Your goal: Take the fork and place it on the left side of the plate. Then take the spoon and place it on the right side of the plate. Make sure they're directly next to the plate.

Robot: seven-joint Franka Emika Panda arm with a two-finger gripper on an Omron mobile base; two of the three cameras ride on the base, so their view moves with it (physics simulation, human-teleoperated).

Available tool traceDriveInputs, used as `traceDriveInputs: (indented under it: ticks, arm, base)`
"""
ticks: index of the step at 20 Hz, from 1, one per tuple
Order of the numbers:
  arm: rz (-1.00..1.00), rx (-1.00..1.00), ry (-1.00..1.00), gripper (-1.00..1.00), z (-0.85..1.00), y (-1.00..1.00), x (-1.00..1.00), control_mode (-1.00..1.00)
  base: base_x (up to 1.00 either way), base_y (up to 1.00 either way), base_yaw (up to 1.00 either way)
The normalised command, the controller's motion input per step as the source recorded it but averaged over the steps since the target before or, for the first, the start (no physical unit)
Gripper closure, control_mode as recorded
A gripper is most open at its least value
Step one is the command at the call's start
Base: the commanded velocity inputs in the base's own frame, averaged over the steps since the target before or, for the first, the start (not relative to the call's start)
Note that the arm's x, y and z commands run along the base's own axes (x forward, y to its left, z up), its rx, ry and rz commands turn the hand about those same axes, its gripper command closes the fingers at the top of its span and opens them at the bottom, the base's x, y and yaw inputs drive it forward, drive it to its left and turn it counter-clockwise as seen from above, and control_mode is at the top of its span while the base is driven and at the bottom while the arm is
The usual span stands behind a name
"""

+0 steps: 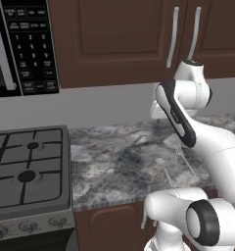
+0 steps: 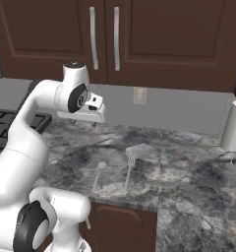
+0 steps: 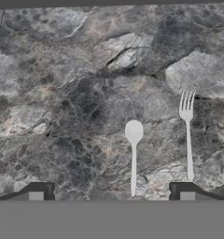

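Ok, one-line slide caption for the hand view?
Open gripper above a marble counter, spoon left of fork, both lying parallel.

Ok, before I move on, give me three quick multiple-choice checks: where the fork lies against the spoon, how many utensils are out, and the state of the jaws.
1. In the hand view, the fork lies
A. right of the spoon
B. across the spoon
C. on the stove

2. Utensils on the counter:
A. one
B. two
C. four

3. The gripper jaws are
A. shut on the fork
B. shut, empty
C. open, empty

Answers: 1 A, lying parallel and apart; 2 B, one spoon and one fork; 3 C, the tips stand wide apart above the counter.
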Motion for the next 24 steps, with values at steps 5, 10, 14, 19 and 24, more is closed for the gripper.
traceDriveInputs:
  ticks: [5, 10, 14, 19, 24]
  arm:
    - [0.00, 0.00, 0.00, -1.00, -0.23, -0.49, 0.00, -1.00]
    - [0.00, -0.03, 0.04, -1.00, -0.42, -0.05, 0.00, -1.00]
    - [0.00, -0.07, 0.08, -1.00, -0.67, 0.00, 0.00, -1.00]
    - [0.00, -0.05, 0.07, -1.00, -0.69, 0.00, 0.00, -1.00]
    - [0.00, -0.05, 0.04, -1.00, -0.79, 0.00, 0.00, -1.00]
  base:
    - [0.00, 0.00, 0.00]
    - [0.00, 0.00, 0.00]
    - [0.00, 0.00, 0.00]
    - [0.00, 0.00, 0.00]
    - [0.00, 0.00, 0.00]
